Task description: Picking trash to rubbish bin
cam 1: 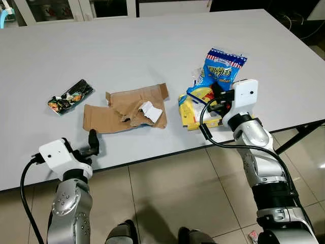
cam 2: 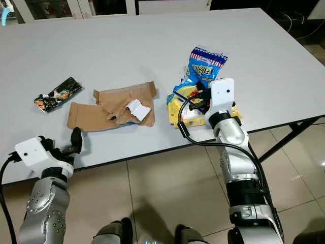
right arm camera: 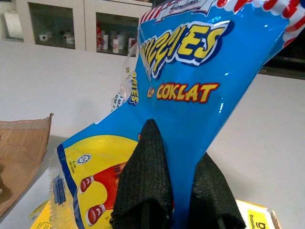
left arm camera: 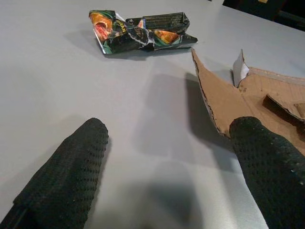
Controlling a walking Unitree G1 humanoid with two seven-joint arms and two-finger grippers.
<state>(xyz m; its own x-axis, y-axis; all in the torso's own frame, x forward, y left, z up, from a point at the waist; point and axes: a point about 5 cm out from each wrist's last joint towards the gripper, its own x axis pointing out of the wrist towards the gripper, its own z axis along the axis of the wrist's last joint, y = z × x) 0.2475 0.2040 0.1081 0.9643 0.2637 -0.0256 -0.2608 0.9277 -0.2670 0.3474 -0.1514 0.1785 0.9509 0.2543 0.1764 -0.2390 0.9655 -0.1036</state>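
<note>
The right hand (right arm camera: 176, 191) is pinching the glossy blue snack bag with yellow lettering (cam 1: 219, 71) between its two black fingers, clamped low on the foil so the printed top is standing up off the grey surface (cam 1: 152, 46); it looks like a grip chosen to lift the bag clear in one go. The bag is sitting near the front edge, partly over a flat yellow wrapper (cam 1: 193, 113), which will probably need its own pick. The left hand (left arm camera: 171, 157) is hovering just above the surface at the near edge with its fingers spread wide and holding nothing, lined up toward the torn piece of brown cardboard (cam 1: 127, 109) with a white scrap on it, and, beyond that, a crumpled dark snack packet (cam 1: 70, 96). I am not seeing a rubbish bin from here, so every piece is waiting on the surface.
</note>
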